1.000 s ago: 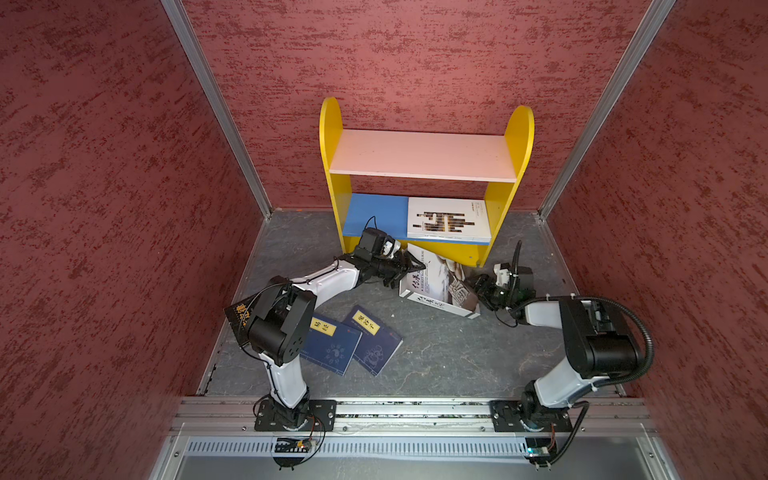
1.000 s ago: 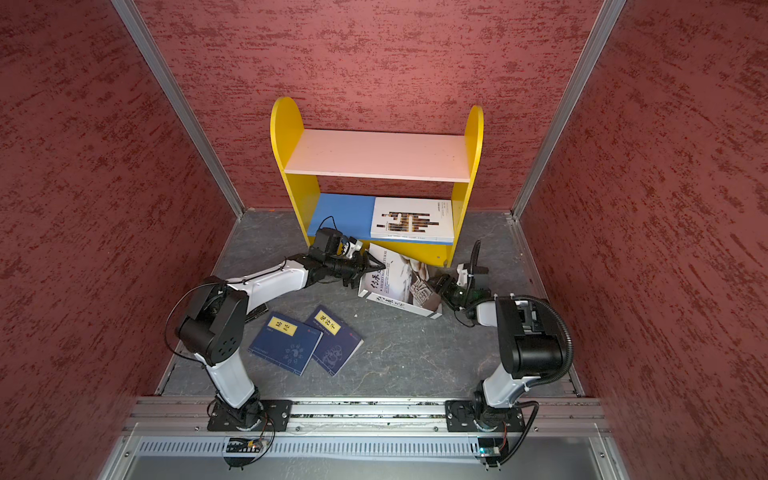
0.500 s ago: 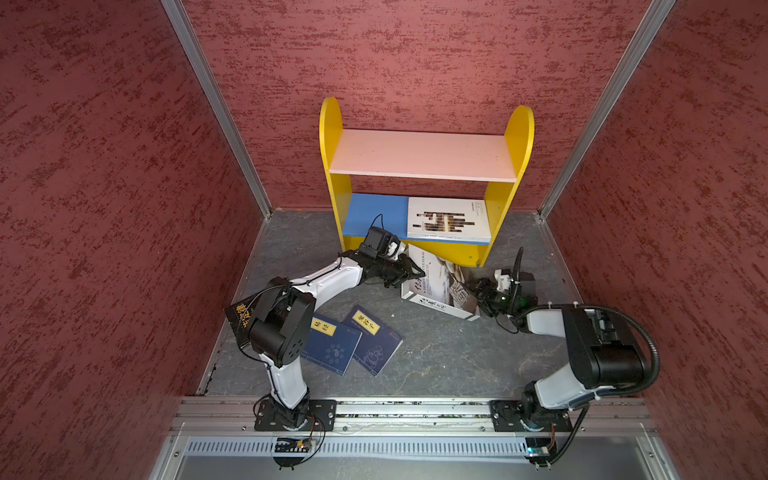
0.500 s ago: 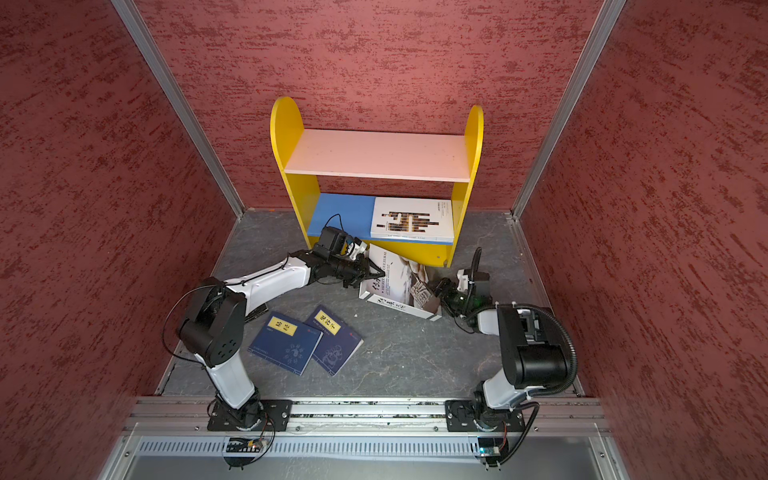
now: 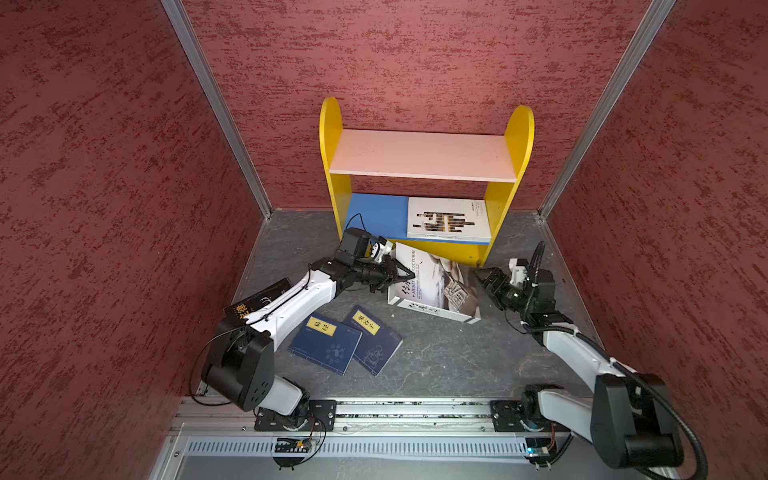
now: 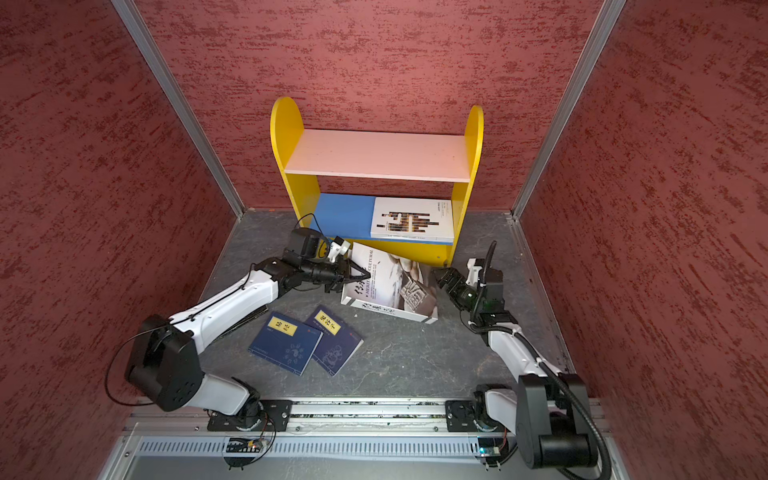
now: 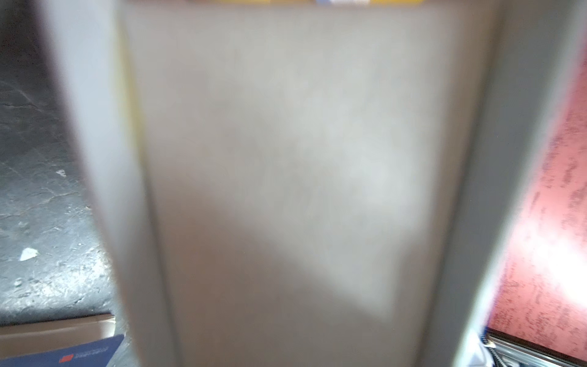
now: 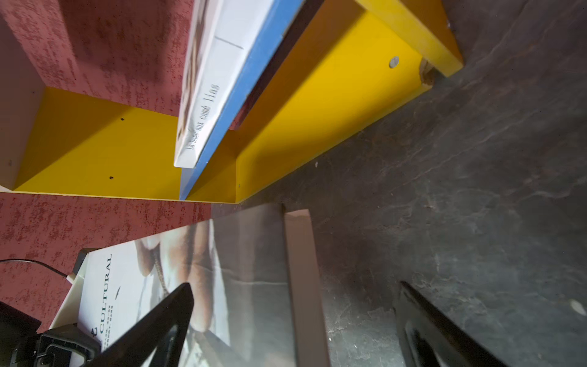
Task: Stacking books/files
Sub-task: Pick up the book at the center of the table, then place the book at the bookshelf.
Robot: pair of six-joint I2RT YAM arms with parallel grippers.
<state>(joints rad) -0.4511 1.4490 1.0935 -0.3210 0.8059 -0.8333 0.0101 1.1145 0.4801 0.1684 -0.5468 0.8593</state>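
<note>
1. The black book [image 5: 269,294] lies on the floor [image 5: 436,361] by the left wall. The left arm [image 5: 291,303] crosses over it and hides most of it.
2. A navy book [image 5: 324,345] lies flat near the front. A second navy book [image 5: 376,345] lies just to its right, and their edges overlap. Both are well clear of the grippers.
3. The left gripper [image 5: 401,280] is clamped on the left edge of the grey book [image 5: 436,286], with one finger on the cover and the other beneath. The left wrist view is filled by a blurred pale surface, so it shows no detail of the grip.
4. The grey book sits askew between the two grippers. Its far side is close to the foot of the shelf [image 5: 505,208], which stands directly behind it. Its held edge is off the floor.
5. The white book [image 5: 451,218] lies flat on the shelf's blue board [image 5: 376,214], at its right end. The left half of the board is bare.
6. The right gripper [image 5: 482,276] has its jaws wide apart at the grey book's right edge. In the right wrist view one finger [image 8: 165,321] is over the cover and the other is over the floor. I cannot tell whether it touches the book.
</note>
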